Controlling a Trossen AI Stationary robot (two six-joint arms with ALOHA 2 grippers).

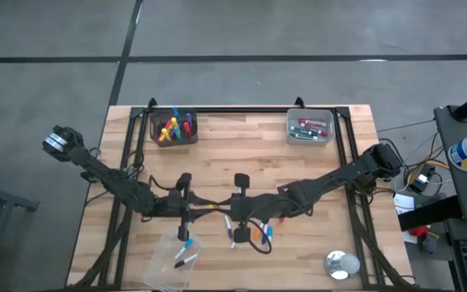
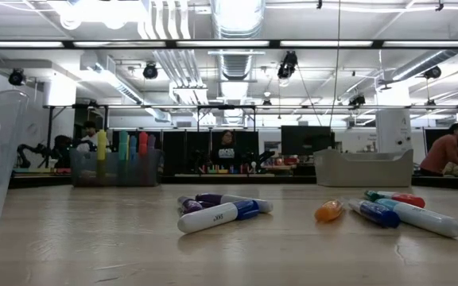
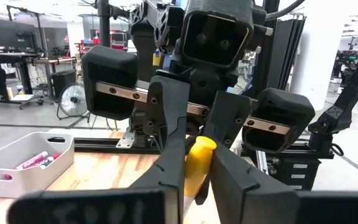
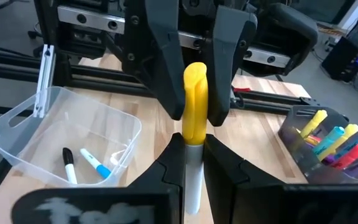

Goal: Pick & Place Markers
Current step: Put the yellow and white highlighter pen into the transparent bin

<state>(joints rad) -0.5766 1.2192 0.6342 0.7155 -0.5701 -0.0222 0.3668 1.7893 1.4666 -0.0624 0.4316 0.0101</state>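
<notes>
- Butcher-block table (image 1: 242,154) is being worked over at its centre by both arms, with a lit workshop and seated people being seen beyond it in the low view.
- At the meeting point, a yellow-capped marker (image 4: 194,93) is being held in the air by both grippers at once.
- Its white barrel is being pinched by the right gripper (image 4: 191,168), whose fingers are pressed tight on it.
- Its yellow cap is being squeezed between the fingers of the left gripper (image 3: 197,174), which are lying against both sides of the cap.
- Just under and beside the grippers, loose markers (image 1: 246,234) in blue, orange and purple are being left lying on the wood.
- Near the front edge on the left arm's side, a clear tub (image 1: 173,259) is being shown with only a few markers in it.
- At the back edge, a dark bin (image 1: 174,127) of upright markers and a grey tray (image 1: 310,127) of lying ones are being kept well apart.
- Risk is being judged as follows: with the left grip sitting only on the cap, the cap could be pulled off if the arms are drawn apart while both are clamped.
- Should the right fingers be released before the cap hold is firm, the marker could be dropped among the loose ones or knocked off line for the tub.
</notes>
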